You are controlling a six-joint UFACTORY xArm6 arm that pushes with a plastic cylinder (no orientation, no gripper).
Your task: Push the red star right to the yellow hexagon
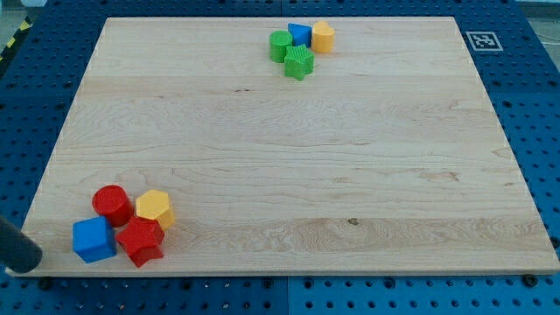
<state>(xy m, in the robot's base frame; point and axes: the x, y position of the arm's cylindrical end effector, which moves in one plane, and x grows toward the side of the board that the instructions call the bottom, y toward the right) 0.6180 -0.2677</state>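
Rod approaching the bottom-left cluster.
My tip point(35, 258) is sitting left of the blue cube point(93, 239); no fingers here. The red star point(141, 240) is already touching the yellow hexagon point(154, 208), needing perhaps a nudge.

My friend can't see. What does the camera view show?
A red star block touches a yellow hexagon block, red cylinder and blue cube at the wooden board's bottom left. My tip sits left of them.

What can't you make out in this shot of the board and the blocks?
- My tip: camera view; the rod is cut off by the view's left edge, so only its blurred end shows, left of the blue cube.
- Blue block at the view's top: the green star and green cylinder hide its shape.
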